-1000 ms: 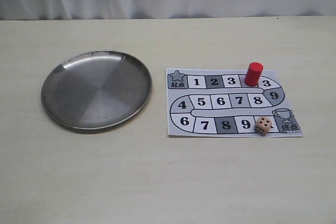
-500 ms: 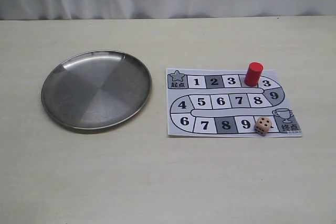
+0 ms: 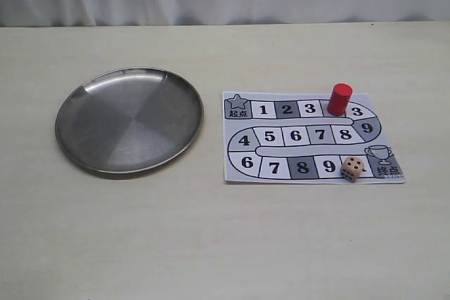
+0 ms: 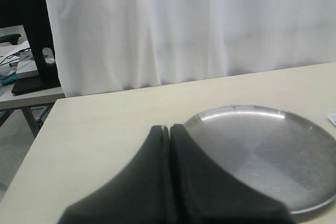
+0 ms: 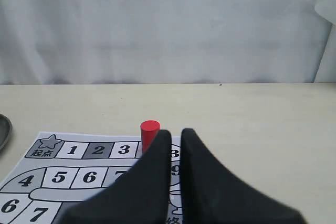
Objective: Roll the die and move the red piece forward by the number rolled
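The red piece (image 3: pixel 339 98) stands upright on the game board (image 3: pixel 232 172), in the top row between the two squares marked 3. The die (image 3: pixel 353 168) rests on the bottom row, between the 9 and the trophy square. Neither gripper shows in the exterior view. In the right wrist view my right gripper (image 5: pixel 175 132) is held up short of the board with a narrow gap between its fingers and nothing in it. There the red piece (image 5: pixel 149 132) is just beyond one fingertip, and the die is hidden. My left gripper (image 4: pixel 169 127) is shut and empty, held up well short of the plate.
A round steel plate (image 3: pixel 129 120) lies on the table to the left of the board, also seen as the plate (image 4: pixel 262 150) in the left wrist view. A white curtain backs the table. The table's left edge (image 4: pixel 37 145) is near the left arm.
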